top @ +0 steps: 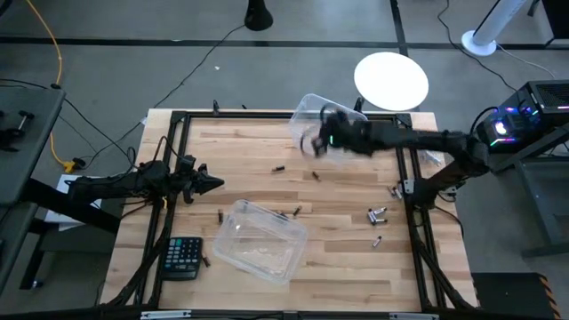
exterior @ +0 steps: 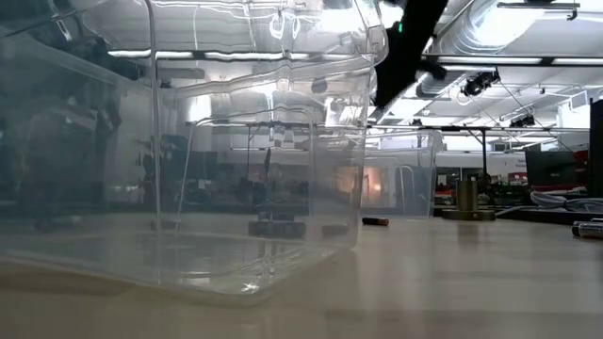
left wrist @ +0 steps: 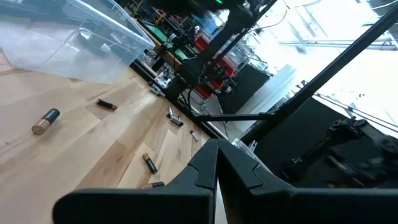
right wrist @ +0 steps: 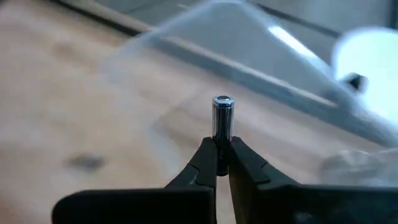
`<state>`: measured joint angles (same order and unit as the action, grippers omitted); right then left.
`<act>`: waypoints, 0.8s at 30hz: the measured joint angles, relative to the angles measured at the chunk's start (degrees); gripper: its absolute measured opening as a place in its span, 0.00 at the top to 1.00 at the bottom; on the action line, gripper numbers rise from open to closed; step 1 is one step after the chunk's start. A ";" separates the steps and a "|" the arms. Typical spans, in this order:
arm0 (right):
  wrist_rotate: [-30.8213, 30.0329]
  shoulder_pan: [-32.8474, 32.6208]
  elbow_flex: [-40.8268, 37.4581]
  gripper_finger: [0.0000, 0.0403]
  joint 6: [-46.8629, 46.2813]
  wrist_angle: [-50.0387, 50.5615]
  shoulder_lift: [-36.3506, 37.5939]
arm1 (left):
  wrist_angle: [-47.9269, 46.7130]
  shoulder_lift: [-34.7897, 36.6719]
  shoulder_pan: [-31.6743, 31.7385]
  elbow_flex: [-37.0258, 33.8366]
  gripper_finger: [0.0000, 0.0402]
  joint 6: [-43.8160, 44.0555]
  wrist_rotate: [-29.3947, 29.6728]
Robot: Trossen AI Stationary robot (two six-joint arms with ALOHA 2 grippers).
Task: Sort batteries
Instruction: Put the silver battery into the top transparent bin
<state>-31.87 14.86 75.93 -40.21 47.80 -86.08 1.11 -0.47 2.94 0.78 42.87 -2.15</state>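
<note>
Small dark and silvery batteries lie scattered on the wooden table, among them one [top: 278,168], one [top: 316,176] and a pair [top: 378,214]. Several show in the left wrist view, such as a brown-tipped one [left wrist: 45,121]. My right gripper [top: 313,142] hangs above the table beside the far clear container [top: 342,108] and is shut on a silvery battery [right wrist: 222,117]. My left gripper [top: 216,184] waits at the table's left side, shut and empty [left wrist: 216,152]. A second clear bin [top: 258,240] rests on its base near the middle. My right gripper pinches the silvery battery by one end [right wrist: 221,142] between its two fingertips [right wrist: 205,157]. The battery runs along the fingers, and most of its length sticks out past them to its free end cap [right wrist: 222,101]. It is lifted clear of the table.
A black calculator [top: 184,256] lies at the near left, with a battery [top: 205,261] beside it. A metal knob-like object [exterior: 468,202] stands at the right. The near clear bin [exterior: 188,141] fills most of the low view. Black frame rails [top: 418,222] border the table.
</note>
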 joint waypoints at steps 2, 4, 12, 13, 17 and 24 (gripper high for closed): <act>1.11 4.88 -0.37 0.98 -0.54 0.00 -0.63 | -0.01 0.00 0.01 0.00 1.00 -0.01 0.01; 4.30 8.25 -0.39 0.93 0.08 -0.70 -1.05 | 0.01 0.00 0.00 0.00 1.00 -0.01 0.01; 14.04 9.68 -0.34 0.62 8.89 -0.84 -1.03 | -0.01 0.00 0.00 0.00 1.00 -0.02 0.01; 14.08 8.90 -0.34 0.58 9.41 0.17 -1.02 | -0.01 0.00 0.02 0.00 1.00 -0.02 0.00; 14.22 3.83 -0.34 0.51 10.62 3.85 0.27 | -0.01 0.00 0.02 0.00 1.00 -0.01 0.01; 8.13 -14.34 -0.23 0.53 -1.13 16.68 7.68 | -0.01 0.00 0.00 0.00 1.00 -0.02 0.02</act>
<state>-23.74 0.52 75.70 -41.34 64.48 -78.40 1.10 -0.47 2.94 0.78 42.85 -2.13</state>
